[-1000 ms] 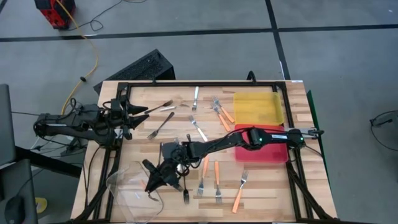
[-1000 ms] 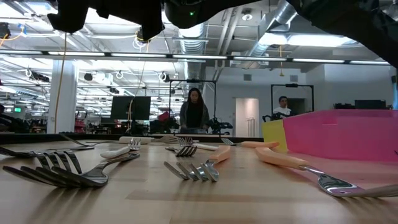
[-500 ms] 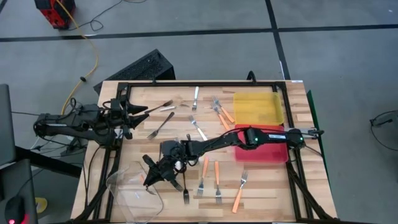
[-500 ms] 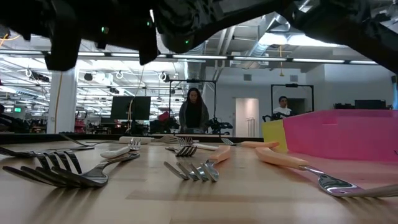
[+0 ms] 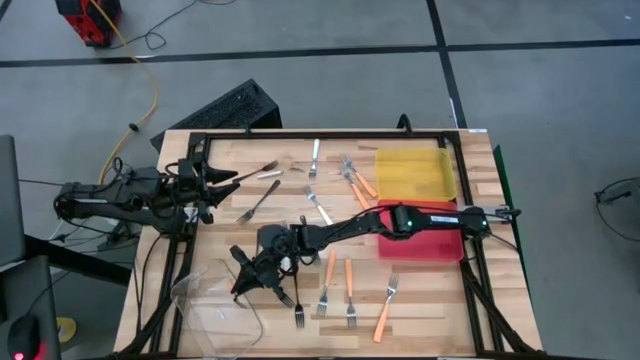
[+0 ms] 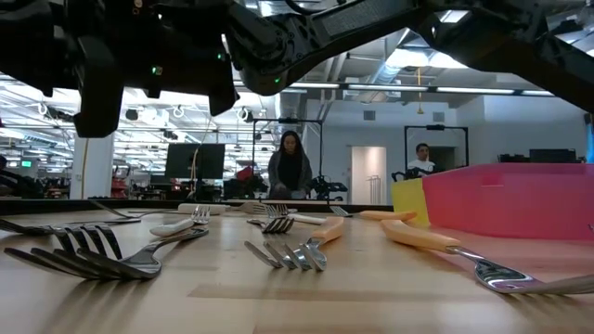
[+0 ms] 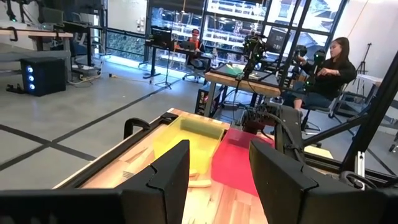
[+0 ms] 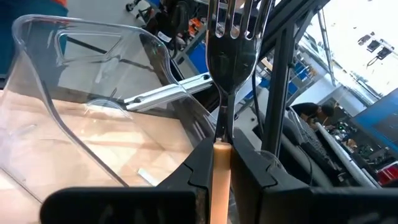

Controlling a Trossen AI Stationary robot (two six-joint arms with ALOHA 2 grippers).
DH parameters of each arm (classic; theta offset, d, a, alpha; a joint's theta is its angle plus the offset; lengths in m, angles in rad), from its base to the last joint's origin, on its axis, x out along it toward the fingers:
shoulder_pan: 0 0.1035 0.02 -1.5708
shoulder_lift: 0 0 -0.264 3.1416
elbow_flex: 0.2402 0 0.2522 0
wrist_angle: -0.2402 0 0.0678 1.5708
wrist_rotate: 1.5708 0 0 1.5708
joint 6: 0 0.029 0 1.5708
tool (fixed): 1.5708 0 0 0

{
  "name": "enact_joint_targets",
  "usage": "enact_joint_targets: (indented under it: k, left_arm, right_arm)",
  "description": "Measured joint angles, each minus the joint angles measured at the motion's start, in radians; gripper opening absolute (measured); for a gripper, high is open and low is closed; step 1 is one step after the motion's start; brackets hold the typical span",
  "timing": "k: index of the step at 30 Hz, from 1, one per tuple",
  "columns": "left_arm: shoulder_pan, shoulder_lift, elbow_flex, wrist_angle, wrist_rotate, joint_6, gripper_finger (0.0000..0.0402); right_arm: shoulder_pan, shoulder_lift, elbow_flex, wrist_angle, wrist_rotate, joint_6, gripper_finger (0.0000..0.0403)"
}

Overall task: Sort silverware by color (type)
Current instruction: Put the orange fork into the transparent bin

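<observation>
Orange-handled forks (image 5: 347, 280) lying flat in the lower middle of the high view, more crossed near the upper middle (image 5: 356, 183); dark forks (image 5: 258, 201) flat at upper left; one orange-handled fork (image 8: 225, 56) upright, metal tines up, at top centre of the right wrist view

1. Left arm (image 5: 120, 197): dark, matte, jointed segments; thin black cables loop off its base end.
2. Right arm (image 5: 400, 222): long dark link, small green light on it, pale silver band near the base.
3. Left gripper (image 7: 214, 180): broad black angular fingers, plain flat faces.
</observation>
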Motion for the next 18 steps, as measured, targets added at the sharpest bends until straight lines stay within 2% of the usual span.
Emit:
enact_joint_targets:
  k: [18]
  left_arm:
    - [0.000, 0.000, 0.000, 0.000, 0.000, 0.000, 0.0151]
  right_arm:
    - [0.000, 0.000, 0.000, -0.032, 0.027, 0.064, 0.0094]
